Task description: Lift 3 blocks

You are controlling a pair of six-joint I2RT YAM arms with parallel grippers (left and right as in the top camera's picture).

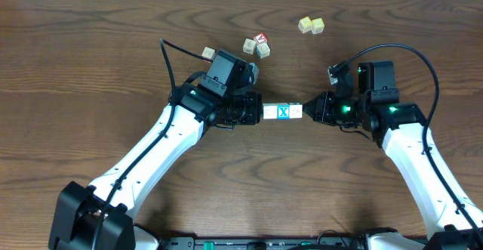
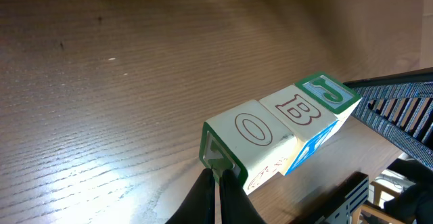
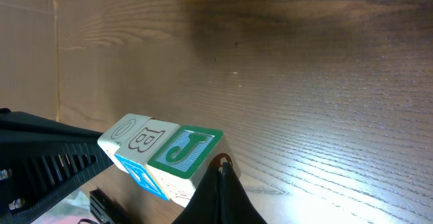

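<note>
Overhead view: a row of three small wooden alphabet cubes [image 1: 284, 112] is being pinched end to end, at mid-table, between the left gripper [image 1: 259, 112] and the right gripper [image 1: 306, 112]. Each gripper's fingers are pressed together, with the tips butted against an end face. The green-edged "O" cube [image 2: 254, 132] is being pushed by the left tips and the green "J" cube [image 3: 186, 149] by the right. The blue-sided "B" cube [image 2: 298, 112] is being trapped between them. The row is clear of the table. Buckling is being risked: any slackening or misalignment of the push would probably drop the middle cube. The dark brown wood-grain tabletop [image 1: 90, 69] is being lit glossily, and spare cubes [image 1: 258, 44] are lying well apart. Little of the room is being shown.
</note>
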